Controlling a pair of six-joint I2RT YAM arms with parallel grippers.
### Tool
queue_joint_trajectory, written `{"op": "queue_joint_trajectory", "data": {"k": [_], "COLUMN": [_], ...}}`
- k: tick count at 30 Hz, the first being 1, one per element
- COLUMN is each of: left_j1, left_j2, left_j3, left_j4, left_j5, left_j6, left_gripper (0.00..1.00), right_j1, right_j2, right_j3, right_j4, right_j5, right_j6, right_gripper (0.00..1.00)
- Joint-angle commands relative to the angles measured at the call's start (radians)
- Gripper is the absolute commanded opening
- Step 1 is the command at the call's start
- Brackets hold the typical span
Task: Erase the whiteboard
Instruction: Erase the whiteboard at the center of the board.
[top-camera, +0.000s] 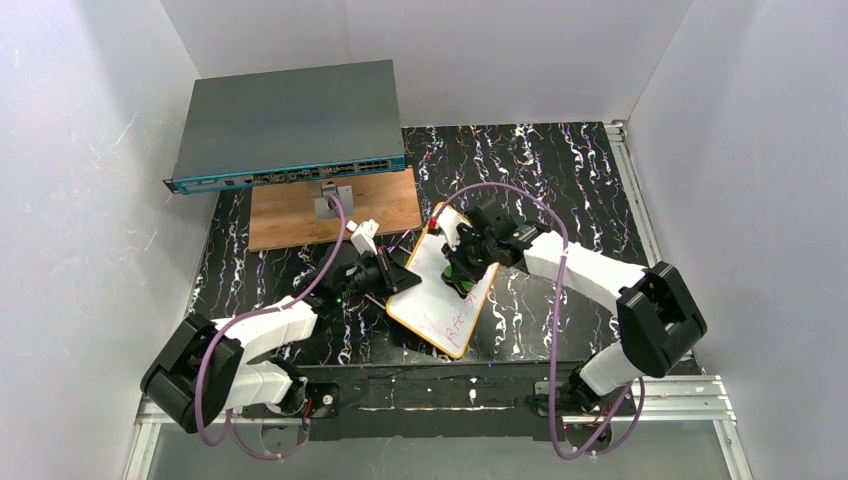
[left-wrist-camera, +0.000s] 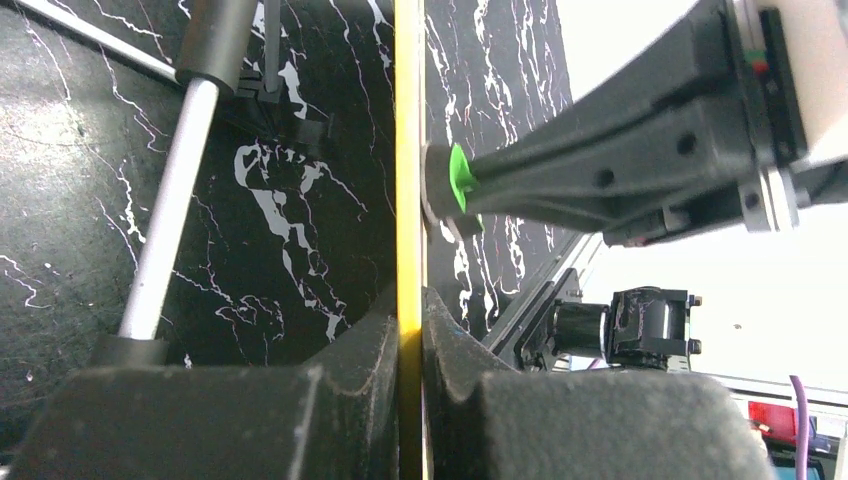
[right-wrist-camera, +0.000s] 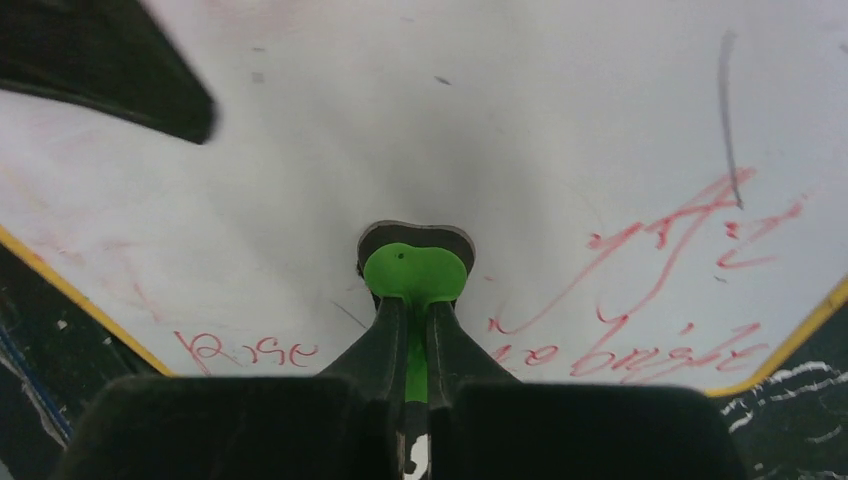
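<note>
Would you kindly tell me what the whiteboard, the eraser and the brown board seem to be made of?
The whiteboard looks like glossy coated sheet: it shines and red ink smears on it; its orange rim seems plastic. The eraser seems smooth green plastic over a dark pad, perhaps felt. The brown board looks like matte wood or veneer, by its colour.

The whiteboard (top-camera: 440, 310) lies in the middle of the table (top-camera: 560, 170) between 2 grippers: the left gripper (top-camera: 395, 285) on its left edge, the right gripper (top-camera: 462, 278) above it, pressing an eraser (right-wrist-camera: 414, 272) on its face. Behind, to the left, lies a wooden board (top-camera: 290, 218) - a flat box (top-camera: 285, 125) overlaps its rear.
</note>
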Motion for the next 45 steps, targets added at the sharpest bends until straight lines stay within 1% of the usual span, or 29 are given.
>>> {"op": "queue_joint_trajectory", "data": {"k": [1,4,6,8,11,12,14,16,18,21,24,27,32,34,35,37,40,41,43,45], "left_j1": [0.000,0.000,0.000,0.000,0.000,0.000,0.000,0.000,0.000,0.000,0.000,0.000,0.000,0.000,0.000,0.000,0.002,0.001,0.000,0.000], "left_j2": [-0.007,-0.006,-0.011,-0.005,-0.011,-0.016,-0.023,-0.025,-0.023,-0.022,-0.024,-0.022,-0.022,-0.027,-0.029,-0.030,-0.021,-0.016,-0.002,0.014], "left_j3": [0.047,0.052,0.054,0.059,0.061,0.061,0.058,0.058,0.058,0.060,0.060,0.061,0.065,0.067,0.067,0.065,0.068,0.070,0.079,0.089], "left_j4": [0.073,0.066,0.056,0.055,0.045,0.040,0.035,0.036,0.040,0.041,0.042,0.045,0.040,0.034,0.030,0.032,0.040,0.045,0.055,0.060], "left_j5": [0.041,0.039,0.031,0.029,0.026,0.023,0.019,0.020,0.022,0.024,0.024,0.025,0.023,0.024,0.023,0.028,0.052,0.062,0.095,0.125], "left_j6": [0.029,0.030,0.037,0.036,0.040,0.040,0.042,0.042,0.040,0.039,0.039,0.038,0.039,0.039,0.041,0.041,0.039,0.038,0.038,0.039], "left_gripper": [0.00,0.00,0.00,0.00,0.00,0.00,0.00,0.00,0.00,0.00,0.00,0.00,0.00,0.00,0.00,0.00,0.00,0.00,0.00,0.00], "right_j1": [-0.074,-0.050,-0.013,0.082,0.128,0.129,0.120,0.087,0.024,-0.035,-0.048,-0.026,0.114,0.139,0.138,0.118,0.015,-0.012,-0.104,-0.148], "right_j2": [0.081,0.088,0.071,0.054,0.053,0.055,0.055,0.058,0.071,0.090,0.099,0.105,0.083,0.080,0.081,0.082,0.084,0.085,0.089,0.093], "right_j3": [0.038,0.048,0.040,0.043,0.055,0.058,0.054,0.046,0.049,0.053,0.055,0.063,0.067,0.080,0.084,0.084,0.084,0.085,0.088,0.087], "right_j4": [0.001,-0.022,-0.072,-0.130,-0.138,-0.131,-0.094,-0.048,-0.023,-0.026,-0.038,-0.073,-0.152,-0.177,-0.170,-0.140,-0.077,-0.062,-0.036,-0.026], "right_j5": [0.129,0.117,-0.025,-0.172,-0.204,-0.190,-0.093,0.024,0.105,0.158,0.165,0.075,-0.129,-0.204,-0.210,-0.143,-0.050,-0.031,-0.034,-0.009], "right_j6": [0.060,0.032,-0.028,-0.095,-0.101,-0.094,-0.068,-0.027,0.006,0.023,0.023,0.001,-0.107,-0.119,-0.106,-0.076,-0.007,0.014,0.050,0.065], "right_gripper": [0.01,0.01,0.01,0.01,0.01,0.01,0.01,0.01,0.01,0.01,0.01,0.01,0.01,0.01,0.01,0.01,0.01,0.01,0.01,0.01]}}
